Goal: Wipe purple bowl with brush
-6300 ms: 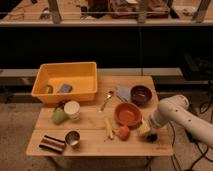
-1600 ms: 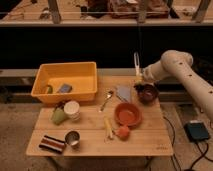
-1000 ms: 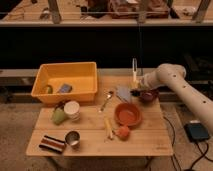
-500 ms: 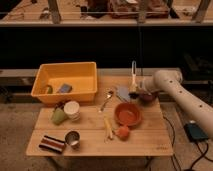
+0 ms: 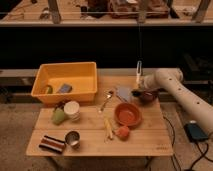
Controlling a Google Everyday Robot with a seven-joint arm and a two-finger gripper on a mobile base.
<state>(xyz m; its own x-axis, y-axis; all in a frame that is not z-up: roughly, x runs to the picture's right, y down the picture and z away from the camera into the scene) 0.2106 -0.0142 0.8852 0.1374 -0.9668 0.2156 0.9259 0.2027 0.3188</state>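
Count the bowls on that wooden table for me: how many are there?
2. The purple bowl sits at the back right, beside the gripper, which partly covers it. The wider orange bowl lies just in front of it, nearer the camera. No others show.

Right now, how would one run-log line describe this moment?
gripper: at rim of purple bowl | grasp: jaws shut on brush | brush: handle upright above gripper

Noted matt wood on bench (image 5: pixel 150 141), smooth plastic on yellow tub (image 5: pixel 67 65). Found pincer (image 5: pixel 136 92) at rim of glossy purple bowl (image 5: pixel 149 97), clamped on smooth pale brush (image 5: pixel 138 70).
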